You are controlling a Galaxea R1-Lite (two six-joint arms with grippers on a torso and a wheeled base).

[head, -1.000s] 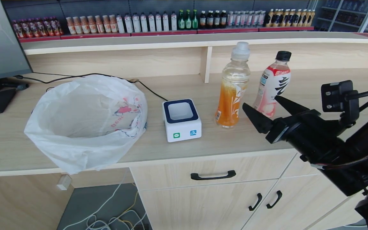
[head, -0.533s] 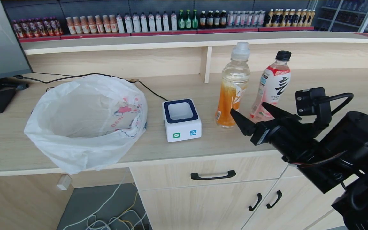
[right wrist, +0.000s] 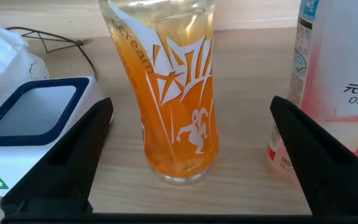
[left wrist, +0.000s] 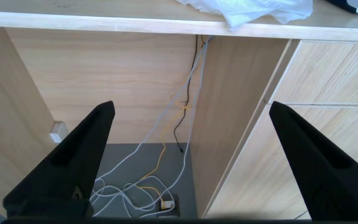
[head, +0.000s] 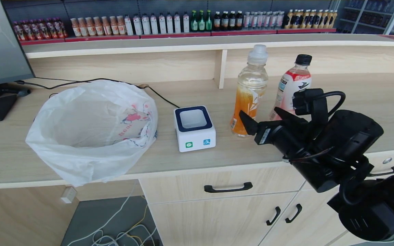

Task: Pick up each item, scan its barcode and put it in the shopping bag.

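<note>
Long pale wooden surface (head: 12, 150) across the shop, a raised ledge along its back and a wall shelf of drinks (head: 183, 22) behind that. The white scanner (head: 194, 128) is the anchor, sitting a little back from the front edge.

Biggest thing out there: the white shopping bag (head: 91, 130), just to the left of the scanner, mouth wide open, its lower folds spilling over the front edge. Farther left of the scanner, a dark monitor (head: 2, 41) closes off that end, and a black cable (head: 80, 82) snakes along the back behind the bag.

The right arm (head: 337, 143) comes in from the scanner's right, low over the front edge. Its jaws are spread wide and grip nothing, levelled at the orange bottle (head: 249, 99). On the right wrist camera the orange bottle (right wrist: 176, 112) stands upright between the two tips but ahead of them, untouched, with the scanner (right wrist: 36, 124) off to one side.

That orange bottle is near the scanner's right, with a bare strip of surface between them. The pink-and-white bottle (head: 292, 85) stands just beyond it, farther from the scanner and a touch farther back, a narrow gap between the two. Right of the bottles the surface runs on bare and wide.

Left jaws: wide apart too, holding nothing, down below the surface edge facing the cabinet recess and loose floor cables (left wrist: 148, 186), the bag's hem (left wrist: 253, 12) overhead.

The count: one bag, one scanner, two bottles, both upright on the surface.
</note>
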